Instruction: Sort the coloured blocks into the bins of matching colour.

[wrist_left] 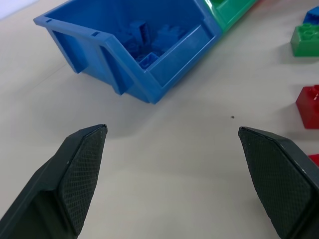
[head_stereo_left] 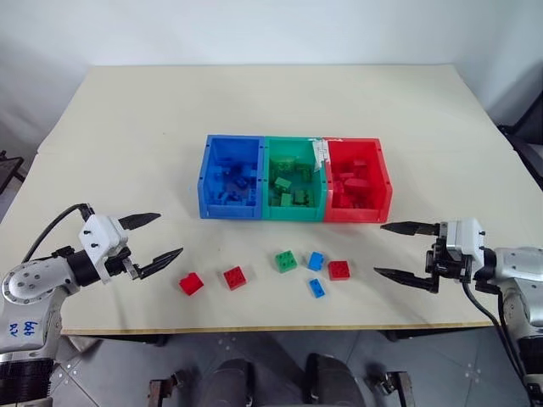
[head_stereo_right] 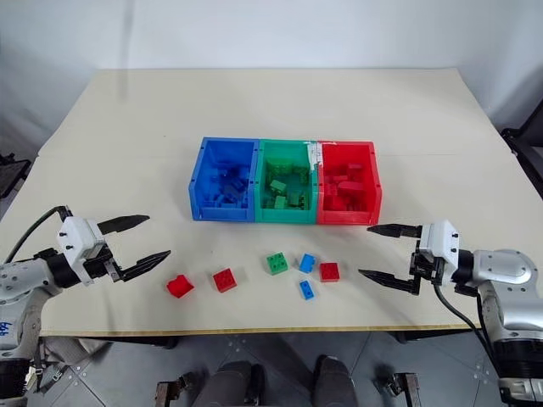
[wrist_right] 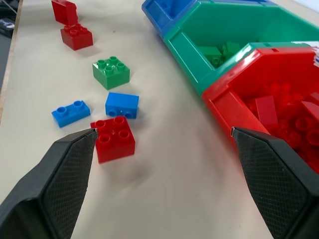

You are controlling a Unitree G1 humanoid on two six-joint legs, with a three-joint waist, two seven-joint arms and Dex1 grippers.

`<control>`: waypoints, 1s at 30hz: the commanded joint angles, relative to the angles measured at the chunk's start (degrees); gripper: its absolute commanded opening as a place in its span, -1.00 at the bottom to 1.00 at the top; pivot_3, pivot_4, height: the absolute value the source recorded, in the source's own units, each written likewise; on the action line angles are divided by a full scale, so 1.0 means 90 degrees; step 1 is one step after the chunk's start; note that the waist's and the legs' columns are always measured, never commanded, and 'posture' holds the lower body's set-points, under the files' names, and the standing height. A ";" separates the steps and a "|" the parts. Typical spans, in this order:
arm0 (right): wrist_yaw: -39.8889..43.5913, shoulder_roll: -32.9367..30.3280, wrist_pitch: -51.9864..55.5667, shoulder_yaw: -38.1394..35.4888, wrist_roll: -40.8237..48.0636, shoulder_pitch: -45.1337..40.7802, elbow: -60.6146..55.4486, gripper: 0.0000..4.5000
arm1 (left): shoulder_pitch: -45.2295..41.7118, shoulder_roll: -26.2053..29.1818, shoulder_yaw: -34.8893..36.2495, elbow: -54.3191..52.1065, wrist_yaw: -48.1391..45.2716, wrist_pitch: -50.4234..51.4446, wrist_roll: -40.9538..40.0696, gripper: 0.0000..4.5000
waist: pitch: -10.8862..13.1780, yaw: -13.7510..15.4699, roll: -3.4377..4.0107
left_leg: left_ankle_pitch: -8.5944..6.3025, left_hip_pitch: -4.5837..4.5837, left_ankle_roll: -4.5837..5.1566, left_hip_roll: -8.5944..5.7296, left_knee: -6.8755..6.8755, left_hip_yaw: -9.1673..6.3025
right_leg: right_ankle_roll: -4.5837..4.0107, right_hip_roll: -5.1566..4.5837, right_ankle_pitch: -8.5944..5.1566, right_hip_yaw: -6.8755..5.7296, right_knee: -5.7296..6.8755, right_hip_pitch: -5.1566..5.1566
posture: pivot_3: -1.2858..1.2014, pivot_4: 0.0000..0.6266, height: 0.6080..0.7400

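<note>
Beige worktop [head_stereo_left: 153, 119] carries three joined bins at the frame's centre: the blue bin [head_stereo_left: 231, 206], green bin [head_stereo_left: 293, 210] and red bin [head_stereo_left: 356, 212], each already holding matching bricks. Below them, toward the lower middle, six loose blocks lie in a row: two red blocks [head_stereo_left: 191, 283] [head_stereo_left: 234, 277], a green block [head_stereo_left: 286, 261], two blue blocks [head_stereo_left: 316, 260] [head_stereo_left: 316, 288] and another red block [head_stereo_left: 339, 270]. At lower left the left gripper [head_stereo_left: 157, 238] has its fingers spread wide, empty; at lower right the right gripper [head_stereo_left: 392, 251] likewise gapes, holding nothing.

Red bin [wrist_left: 259, 1] and 2 red blocks [wrist_left: 309, 105] cut off.
</note>
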 commanded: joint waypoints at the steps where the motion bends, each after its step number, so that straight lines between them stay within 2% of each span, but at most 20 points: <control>1: -0.0071 -0.0103 0.0079 -0.0276 0.0073 0.0166 -0.0151 1.00 | -0.0038 0.0095 -0.0094 -0.0222 -0.0102 0.0145 -0.0122 0.99 | 0.0000 0.0009 0.0000 | 0.0000 0.0000 0.0000 0.0000 0.0000 0.0000 | 0.0000 0.0000 0.0000 -0.0001 0.0000 0.0000 | 0.03 -0.52 1.00; 6: 0.0250 -0.0636 0.0120 -0.0693 0.0040 0.0440 0.0283 1.00 | -0.0071 0.0064 -0.0533 -0.1134 -0.0398 0.0944 -0.0654 0.99 | 0.0000 0.0075 0.0000 | 0.0000 -0.0001 0.0001 -0.0001 0.0003 0.0003 | 0.0000 -0.0001 0.0000 0.0002 0.0000 0.0001 | 0.03 -0.52 1.00; 10: 0.0540 -0.0733 0.0067 -0.0512 -0.0032 0.0379 0.0341 1.00 | -0.0115 -0.0032 -0.1038 -0.1834 -0.0456 0.1016 -0.0643 0.99 | 0.0000 0.0091 0.0000 | 0.0000 0.0003 0.0000 0.0004 0.0004 0.0003 | 0.0001 0.0002 0.0000 0.0002 0.0001 0.0003 | 0.03 -0.52 1.00; 13: 0.0577 -0.0616 0.0360 0.0010 -0.0163 0.0097 0.0028 1.00 | -0.0052 -0.0080 -0.1175 -0.2137 -0.0462 0.1176 -0.0791 0.99 | 0.0000 0.0058 0.0000 | 0.0000 0.0004 -0.0001 0.0004 0.0004 0.0006 | 0.0001 0.0004 0.0000 0.0003 0.0001 0.0002 | 0.03 -0.52 1.00; 17: 0.0466 -0.0523 0.1170 0.0990 -0.0612 -0.0465 -0.0316 1.00 | 0.0379 0.0078 -0.0879 -0.2022 -0.0599 0.1161 -0.0800 0.99 | 0.0000 -0.0033 0.0001 | 0.0002 0.0006 -0.0003 0.0008 0.0005 0.0007 | 0.0000 0.0007 0.0000 0.0003 0.0003 0.0002 | 0.03 -0.52 1.00; 21: 0.0312 -0.0039 0.1218 0.1657 -0.1086 -0.1217 -0.0150 1.00 | 0.0844 0.0188 -0.0474 -0.2068 -0.0687 0.1099 -0.0885 0.99 | 0.0000 -0.0051 0.0001 | 0.0002 0.0003 -0.0003 0.0008 0.0005 0.0005 | -0.0001 0.0006 0.0000 0.0002 0.0000 0.0000 | 0.03 -0.52 1.00; 26: 0.0510 0.0260 0.1121 0.2102 -0.1383 -0.1599 0.0314 1.00 | 0.1332 0.0159 -0.0179 -0.2171 -0.0786 0.0891 -0.0878 0.99 | 0.0001 0.0057 0.0001 | 0.0000 -0.0005 -0.0001 0.0000 0.0005 -0.0010 | -0.0001 0.0000 0.0000 -0.0002 -0.0005 0.0000 | 0.03 -0.52 1.00; 29: 0.0523 0.0360 0.0779 0.2204 -0.1628 -0.1769 0.0756 0.75 | 0.1531 0.0094 -0.0094 -0.2370 -0.0720 0.0735 -0.0861 1.00 | 0.0000 0.0078 0.0001 | -0.0001 -0.0006 0.0001 -0.0003 0.0005 -0.0009 | -0.0001 -0.0001 0.0000 -0.0002 -0.0008 0.0000 | 0.03 -0.52 1.00; 30: 0.0519 0.0370 0.0741 0.2196 -0.1646 -0.1795 0.0828 0.61 | 0.1573 0.0090 -0.0078 -0.2417 -0.0689 0.0744 -0.0873 1.00 | 0.0000 0.0078 0.0001 | -0.0001 -0.0006 0.0001 -0.0003 0.0005 -0.0008 | -0.0001 -0.0001 0.0000 -0.0002 -0.0008 0.0000 | 0.03 -0.52 1.00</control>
